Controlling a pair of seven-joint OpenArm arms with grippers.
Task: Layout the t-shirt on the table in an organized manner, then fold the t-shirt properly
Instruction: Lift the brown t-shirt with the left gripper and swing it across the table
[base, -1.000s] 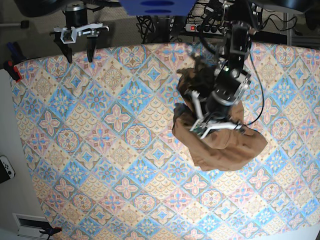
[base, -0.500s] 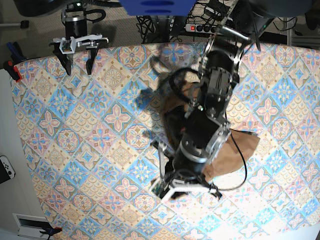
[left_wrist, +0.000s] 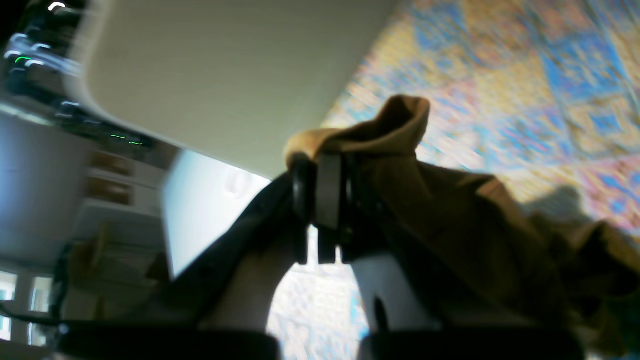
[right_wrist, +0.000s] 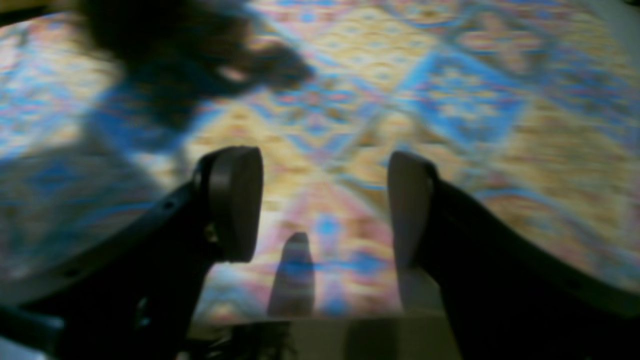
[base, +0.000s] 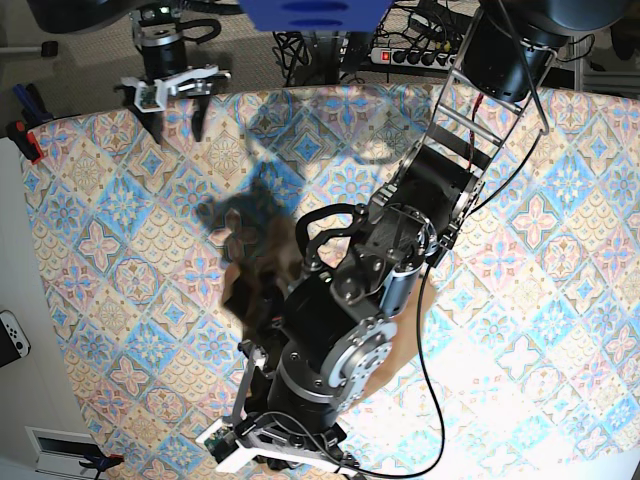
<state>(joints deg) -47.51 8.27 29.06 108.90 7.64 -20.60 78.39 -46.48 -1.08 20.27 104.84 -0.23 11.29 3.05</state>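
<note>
left gripper (left_wrist: 325, 200) fingers clamped on a bunched edge of the t-shirt (left_wrist: 450, 210); right gripper (right_wrist: 320, 205) fingers apart, empty; cloth looks light, limp, best gripped at hems or shoulders.

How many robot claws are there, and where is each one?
2. The left gripper is raised over the table, pinched shut on the brown t-shirt. The right gripper hangs open and empty at the table's far edge. No others show.

A robotics lab: beyond the far edge of the pastel diamond-tiled desk (base: 120, 300), a red-switched power strip (base: 405, 55), tangled black cables (base: 310, 48) and carpeted floor.
</note>
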